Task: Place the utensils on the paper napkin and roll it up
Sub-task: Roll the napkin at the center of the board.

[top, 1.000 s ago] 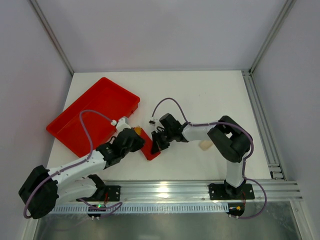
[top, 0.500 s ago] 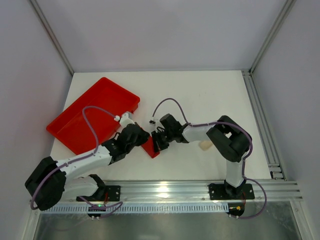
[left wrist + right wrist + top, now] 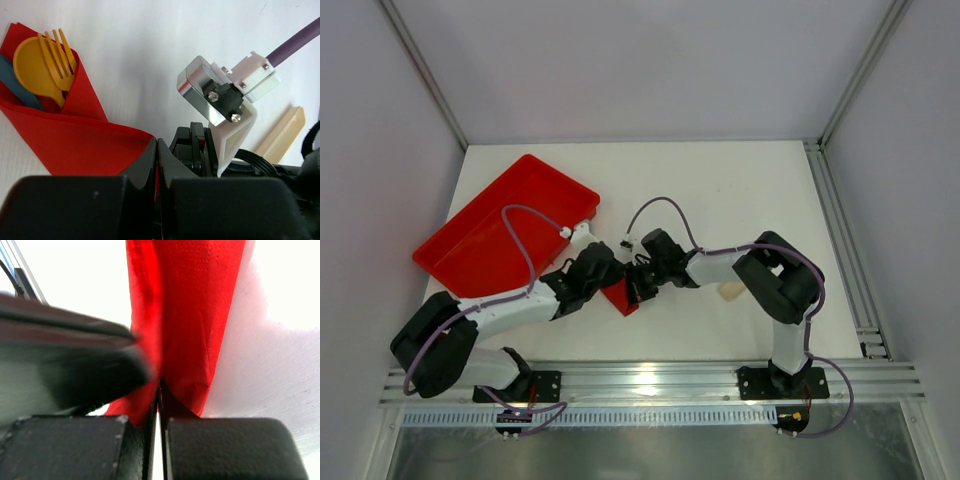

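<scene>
White tabletop [image 3: 750,190] inside a pale-walled booth: two arms meet over one red napkin [image 3: 621,297] lying a little left of the middle, toward the near edge. Left tool [image 3: 611,284] and right tool [image 3: 633,288] face each other over it, each clenched on the paper. Both wrist views show red paper pinched between closed fingers.

From the left wrist, the napkin [image 3: 75,140] is folded into a pocket over three utensils: one yellow spoon [image 3: 31,70], one yellow fork [image 3: 56,50] and one blue piece [image 3: 14,85], probably a knife, its shape mostly hidden. Their heads stick out of the open end, ahead and to the left of the left tool [image 3: 157,150], so the bundle's long axis runs aslant away from that tool.

The right tool [image 3: 160,390] grips the napkin close beside the left tool, so neither arm is nearer; both touch it. The roll looks started but loose, and the coming turn would go across that long axis.

One pale tan stick [image 3: 730,291] lies on the bare tabletop beneath the right arm, well apart from the napkin. One red tray [image 3: 510,215] sits at the left edge.
</scene>
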Available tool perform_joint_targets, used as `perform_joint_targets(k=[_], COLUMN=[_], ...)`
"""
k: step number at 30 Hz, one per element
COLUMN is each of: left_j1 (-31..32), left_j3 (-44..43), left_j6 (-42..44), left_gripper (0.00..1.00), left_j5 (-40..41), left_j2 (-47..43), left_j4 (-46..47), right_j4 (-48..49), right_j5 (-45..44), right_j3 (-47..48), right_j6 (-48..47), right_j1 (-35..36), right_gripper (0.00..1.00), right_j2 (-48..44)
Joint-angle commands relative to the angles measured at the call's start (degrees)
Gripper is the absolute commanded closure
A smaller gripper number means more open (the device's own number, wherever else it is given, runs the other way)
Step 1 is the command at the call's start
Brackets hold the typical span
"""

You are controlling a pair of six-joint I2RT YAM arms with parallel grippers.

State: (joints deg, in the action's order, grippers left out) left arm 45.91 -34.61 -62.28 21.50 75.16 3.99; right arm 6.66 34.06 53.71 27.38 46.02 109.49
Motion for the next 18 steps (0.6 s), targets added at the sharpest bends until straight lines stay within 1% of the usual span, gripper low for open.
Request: perform_joint_targets(k=[1, 7, 15, 16, 18], left_j1=[0.14, 0.14, 0.23, 0.15, 0.14], left_j3=[-0.55, 1.21, 1.65, 1.74, 1.91], left_j6=[2.42, 2.43, 2.25, 2.34, 2.78], left_gripper=[1.00, 1.00, 1.00, 1.00, 1.00], left_j5=[-2.86, -4.27, -1.63, -1.55, -1.46], left_j2=[2.10, 4.82, 5.00, 5.00, 5.44], left_j4=[8.74, 15.08, 14.91, 14.99, 15.52], right_j4=[-7.09, -7.09, -7.09, -5.35, -5.42], right_j5=[-7.79, -7.96, -7.61, -7.61, -7.61], right_j3=[-3.53, -4.06, -3.88, -4.05, -4.06], right_j6=[-2.85, -2.77, -2.68, -2.59, -2.59], right_j1=[0.47, 0.47, 0.47, 0.47, 0.47], right_gripper=[0.96, 0.96, 0.96, 0.96, 0.96], right_j2=[3.27, 2.83, 2.92, 2.92, 2.92])
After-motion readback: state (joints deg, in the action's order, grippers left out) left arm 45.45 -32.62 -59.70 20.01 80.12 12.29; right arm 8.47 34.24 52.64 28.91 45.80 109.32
